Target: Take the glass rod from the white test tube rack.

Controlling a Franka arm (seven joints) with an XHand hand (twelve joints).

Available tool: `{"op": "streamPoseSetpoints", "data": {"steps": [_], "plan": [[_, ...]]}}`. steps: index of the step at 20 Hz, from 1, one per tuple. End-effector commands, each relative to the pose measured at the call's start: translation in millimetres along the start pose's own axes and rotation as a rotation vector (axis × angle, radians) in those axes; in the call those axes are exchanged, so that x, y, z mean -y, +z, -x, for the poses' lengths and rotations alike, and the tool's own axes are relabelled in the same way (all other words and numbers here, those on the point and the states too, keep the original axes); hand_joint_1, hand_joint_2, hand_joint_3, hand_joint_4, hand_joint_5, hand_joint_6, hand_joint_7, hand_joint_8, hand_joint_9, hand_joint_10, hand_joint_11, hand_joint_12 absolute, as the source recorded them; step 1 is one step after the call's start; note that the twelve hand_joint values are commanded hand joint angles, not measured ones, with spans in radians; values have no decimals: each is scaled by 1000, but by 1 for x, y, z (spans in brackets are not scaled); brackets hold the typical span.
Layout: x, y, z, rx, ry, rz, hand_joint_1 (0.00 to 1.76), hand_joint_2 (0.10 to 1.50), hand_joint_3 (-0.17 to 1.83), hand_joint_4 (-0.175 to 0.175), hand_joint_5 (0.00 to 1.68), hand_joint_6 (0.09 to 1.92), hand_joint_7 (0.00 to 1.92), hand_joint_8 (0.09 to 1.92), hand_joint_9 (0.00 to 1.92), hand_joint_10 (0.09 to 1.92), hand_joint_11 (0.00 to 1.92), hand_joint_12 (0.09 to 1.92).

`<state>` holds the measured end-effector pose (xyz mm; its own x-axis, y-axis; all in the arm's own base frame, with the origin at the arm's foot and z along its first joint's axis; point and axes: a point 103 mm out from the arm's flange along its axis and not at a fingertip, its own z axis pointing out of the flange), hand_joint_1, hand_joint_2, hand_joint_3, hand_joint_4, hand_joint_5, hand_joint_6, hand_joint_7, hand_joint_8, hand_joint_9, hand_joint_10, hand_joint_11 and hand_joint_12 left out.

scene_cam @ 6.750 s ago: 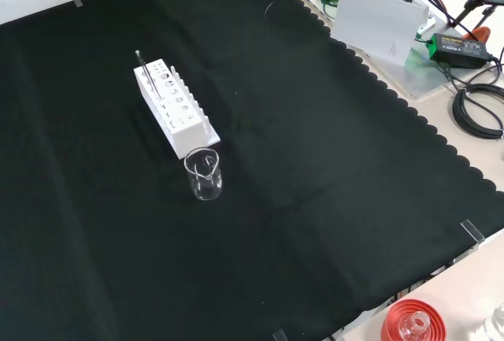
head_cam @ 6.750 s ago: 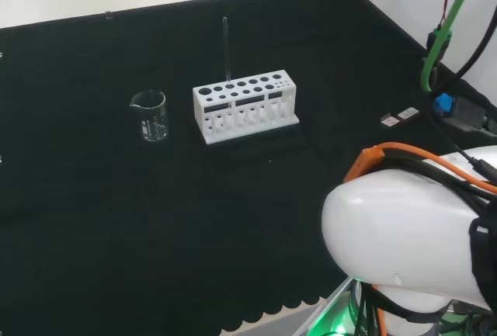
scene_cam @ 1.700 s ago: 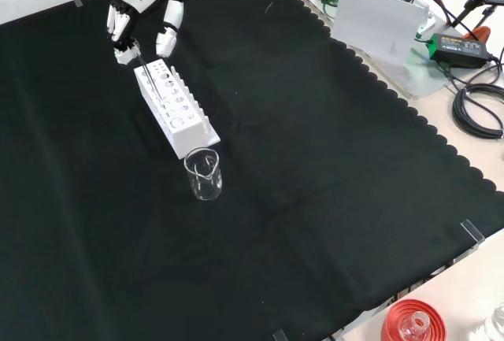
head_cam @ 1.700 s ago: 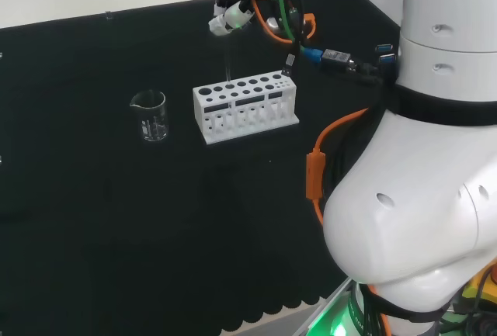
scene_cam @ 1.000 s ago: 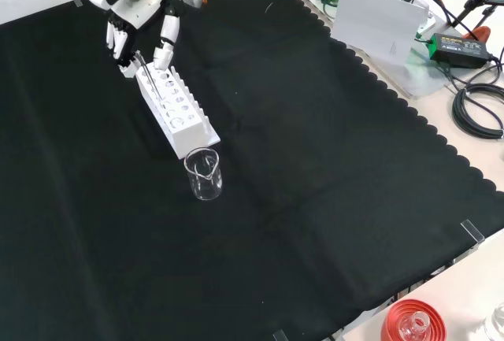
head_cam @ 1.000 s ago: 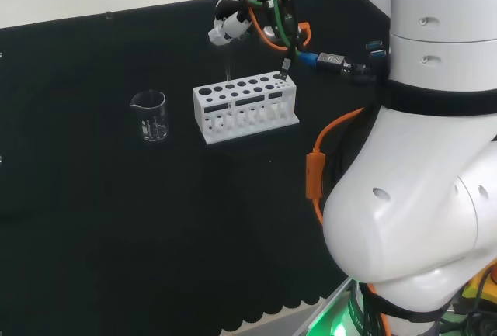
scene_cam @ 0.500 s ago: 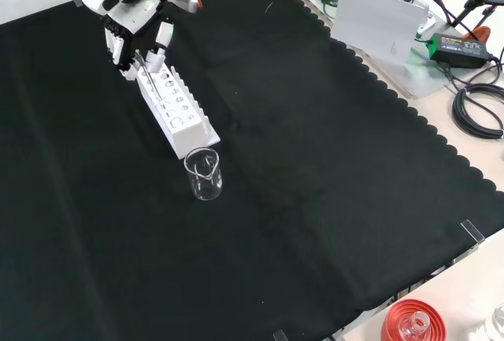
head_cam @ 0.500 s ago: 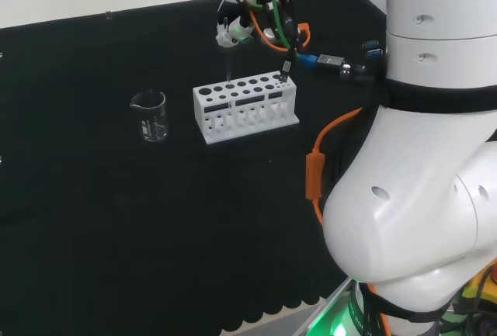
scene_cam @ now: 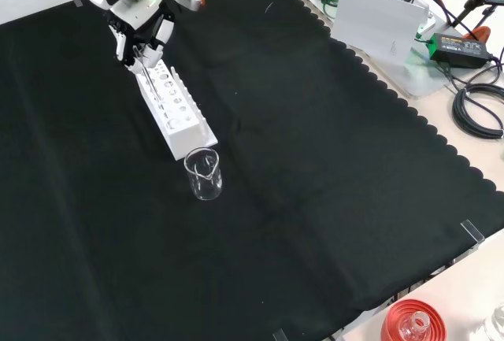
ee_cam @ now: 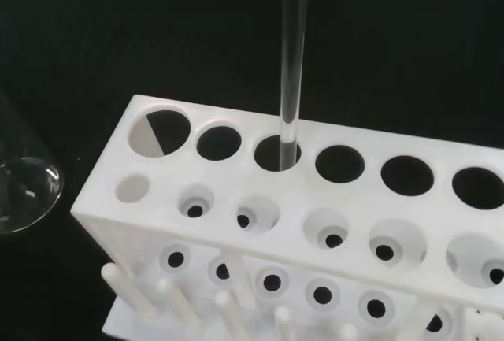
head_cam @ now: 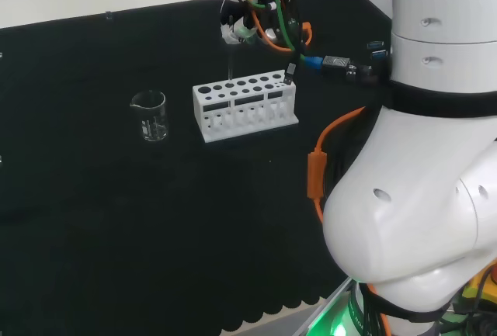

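While the glass rod stood upright in the white test tube rack, its lower end sat in the third hole of the back row, counted from the beaker end, per wrist view. The hand was at the rod's top; in front view its fingers curled in around the upper part, apparently pinching it, tho actual contact was hard to make out. In head view the hand hung just above the rack's far side.

The rack sat mid-cloth w/ bare black cloth on all sides; the scalloped cloth edge was well apart. A clear glass beaker w/ a spout stood near the rack's left end in head view, not touching; in front view the beaker stood just below the rack's near end.

Rack: white, matte plastic, round holes in rows, pegs along the base. Rod: thin, straight, clear.
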<state>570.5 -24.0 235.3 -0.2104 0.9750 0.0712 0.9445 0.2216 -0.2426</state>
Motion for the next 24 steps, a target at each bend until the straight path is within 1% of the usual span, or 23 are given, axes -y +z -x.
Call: {"op": "streamPoseSetpoints", "data": {"steps": [1, 3, 6, 10, 12, 13, 15, 16, 17, 21, 24], "plan": [[4, -9, -9, 59, -10, 41, 1273, 1143, -148, -144, 951, 972, 1216, 774, 1591, 270, 1562, 653], [6, -14, -13, 78, -13, 32, 1285, 1138, -169, -152, 985, 918, 1242, 755, 1642, 273, 1591, 628], [12, -23, -20, 108, -19, 15, 1184, 1200, -175, -172, 965, 1045, 1402, 716, 1693, 302, 1624, 649], [25, -40, -30, 154, -31, 14, 1163, 1214, -175, -175, 958, 1079, 1464, 705, 1731, 325, 1644, 672], [32, -51, -35, 179, -38, 37, 1164, 1211, -175, -175, 965, 1070, 1489, 694, 1744, 335, 1647, 695], [35, -57, -38, 182, -39, 51, 1164, 1210, -175, -175, 968, 1067, 1498, 692, 1751, 339, 1650, 703], [40, -61, -38, 173, -45, 69, 1167, 1206, -175, -175, 975, 1056, 1513, 680, 1765, 346, 1652, 727], [49, -74, -43, 178, -41, 88, 1167, 1205, -175, -175, 977, 1053, 1520, 677, 1768, 348, 1654, 735], [57, -84, -47, 186, -41, 95, 1169, 1202, -175, -175, 982, 1045, 1527, 671, 1770, 350, 1653, 744], [75, -109, -61, 202, -28, 119, 1171, 1198, -175, -175, 991, 1031, 1544, 662, 1773, 354, 1652, 759], [83, -120, -70, 210, -27, 127, 1171, 1197, -175, -175, 992, 1029, 1546, 660, 1774, 355, 1653, 762]]}}
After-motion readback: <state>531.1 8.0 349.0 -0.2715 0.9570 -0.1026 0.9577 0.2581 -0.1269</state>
